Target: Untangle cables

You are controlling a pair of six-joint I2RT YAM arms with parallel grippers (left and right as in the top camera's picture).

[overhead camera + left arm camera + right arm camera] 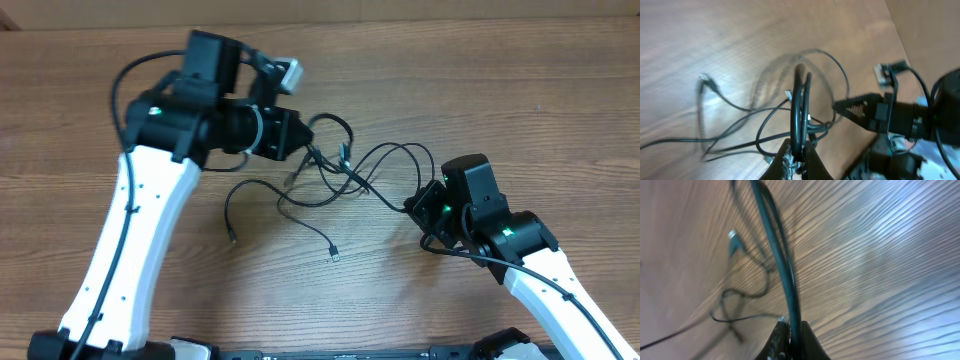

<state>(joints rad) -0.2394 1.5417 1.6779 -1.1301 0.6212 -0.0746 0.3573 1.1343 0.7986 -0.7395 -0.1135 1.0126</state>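
Your left gripper [303,145], seen from overhead, sits at the upper left of the tangle. Its two fingers are pressed together on a strand of the thin black flexible cables [345,170]. Your right gripper [422,203] is at the right edge of the same tangle, likewise closed on a strand. The cables lie in loose overlapping loops on the brown wood-grain table [520,90] between the two grippers. One end with a small metallic plug [333,257] rests below the tangle, and another free end [233,238] lies to the lower left.

Left wrist view: the left gripper [796,159] pinches a doubled black loop of the cables [799,107], which rises straight up from the fingertips. Further strands trail off to the left over the table [715,30], slightly blurred. The right gripper [842,106] shows at the right, its dark pointed tip near the loop — you cannot tell from this view whether it touches a strand.

Right wrist view: the right gripper [789,340] is clamped on a strand of the cables [785,275] that runs from the fingertips to the top edge. Beyond it, more loops and one small plug end [732,236] lie on the table [880,255] — all heavily blurred.
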